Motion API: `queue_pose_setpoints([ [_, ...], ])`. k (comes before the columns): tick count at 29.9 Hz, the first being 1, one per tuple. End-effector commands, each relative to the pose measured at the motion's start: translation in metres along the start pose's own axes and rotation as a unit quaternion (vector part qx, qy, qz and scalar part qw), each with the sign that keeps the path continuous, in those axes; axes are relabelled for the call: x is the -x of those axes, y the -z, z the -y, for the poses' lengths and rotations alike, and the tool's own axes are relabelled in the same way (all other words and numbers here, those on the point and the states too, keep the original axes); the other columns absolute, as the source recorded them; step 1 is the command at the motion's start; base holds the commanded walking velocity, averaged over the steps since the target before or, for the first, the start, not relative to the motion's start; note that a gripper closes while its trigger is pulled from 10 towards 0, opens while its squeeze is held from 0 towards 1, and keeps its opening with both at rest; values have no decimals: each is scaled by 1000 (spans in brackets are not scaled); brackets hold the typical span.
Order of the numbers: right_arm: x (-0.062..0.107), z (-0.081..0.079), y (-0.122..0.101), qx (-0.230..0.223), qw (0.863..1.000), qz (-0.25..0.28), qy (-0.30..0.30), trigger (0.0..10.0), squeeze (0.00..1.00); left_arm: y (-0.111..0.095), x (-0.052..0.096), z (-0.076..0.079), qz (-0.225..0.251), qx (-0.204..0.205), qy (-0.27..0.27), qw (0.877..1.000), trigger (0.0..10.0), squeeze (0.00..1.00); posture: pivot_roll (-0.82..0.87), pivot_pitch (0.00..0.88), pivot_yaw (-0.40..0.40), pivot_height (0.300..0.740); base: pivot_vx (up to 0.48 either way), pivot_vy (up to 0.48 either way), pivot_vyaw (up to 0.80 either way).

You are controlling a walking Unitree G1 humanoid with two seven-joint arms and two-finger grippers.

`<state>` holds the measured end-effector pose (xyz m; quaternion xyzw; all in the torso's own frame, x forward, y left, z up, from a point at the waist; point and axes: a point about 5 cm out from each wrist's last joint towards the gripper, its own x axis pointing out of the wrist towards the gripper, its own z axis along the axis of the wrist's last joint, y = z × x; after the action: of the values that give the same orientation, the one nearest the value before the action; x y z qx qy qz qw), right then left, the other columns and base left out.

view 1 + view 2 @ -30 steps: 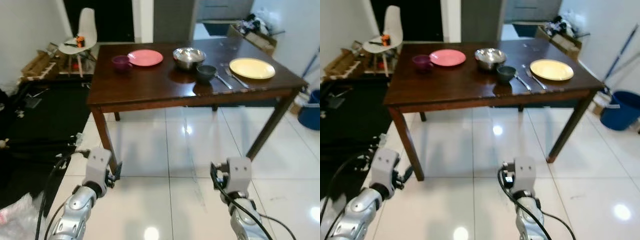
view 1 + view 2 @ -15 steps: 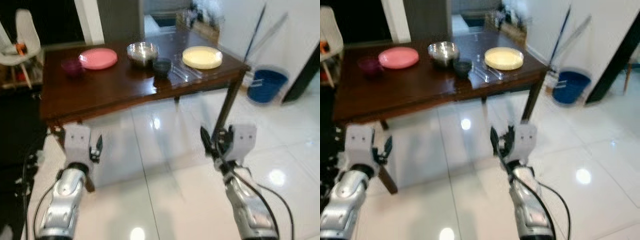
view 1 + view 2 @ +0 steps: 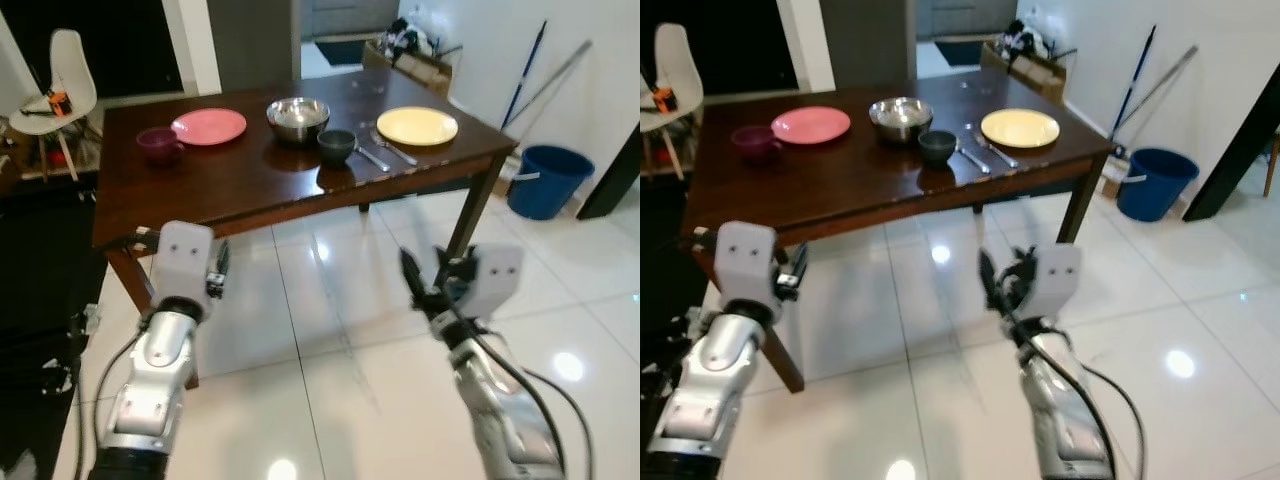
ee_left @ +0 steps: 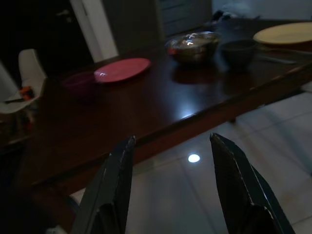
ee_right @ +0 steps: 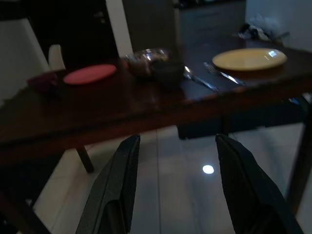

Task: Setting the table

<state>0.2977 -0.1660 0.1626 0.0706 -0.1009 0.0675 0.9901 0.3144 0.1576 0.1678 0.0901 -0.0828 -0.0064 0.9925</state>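
Observation:
A dark wooden table stands ahead of me. On it, from left to right, are a purple cup, a pink plate, a steel bowl, a small dark bowl, a spoon, a fork and a yellow plate. My left gripper is raised in front of the table's near left corner, open and empty. My right gripper hovers over the floor short of the table's near edge, also open and empty.
A white chair stands at the back left beside a dark doorway. A blue bucket and long handles lean by the right wall. A cluttered box sits behind the table. Glossy white tile floor lies between me and the table.
The camera has swung and steadied, so the whole scene has shifted. Both arms have risen higher in view, with the grippers pointing at the table. Nothing on the table has moved.

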Motion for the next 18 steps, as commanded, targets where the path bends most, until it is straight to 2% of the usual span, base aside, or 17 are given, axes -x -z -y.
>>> queue_pose_setpoints([
  [1,-1,-10,-1,-15,1000,1,-20,10000,0,5,2,-8,-13,-8,-15,1000,10000,0,-56,0,114,740,480,0,0],
  [5,-1,-17,-5,-20,998,3,-52,10000,0,6,3,-5,-15,-7,-13,1000,10000,0,-52,0,112,740,480,0,0],
  [18,-1,-25,-8,-20,995,-4,-95,10000,0,6,4,-4,-19,-7,-11,1000,10000,0,-49,0,113,740,480,0,0],
])
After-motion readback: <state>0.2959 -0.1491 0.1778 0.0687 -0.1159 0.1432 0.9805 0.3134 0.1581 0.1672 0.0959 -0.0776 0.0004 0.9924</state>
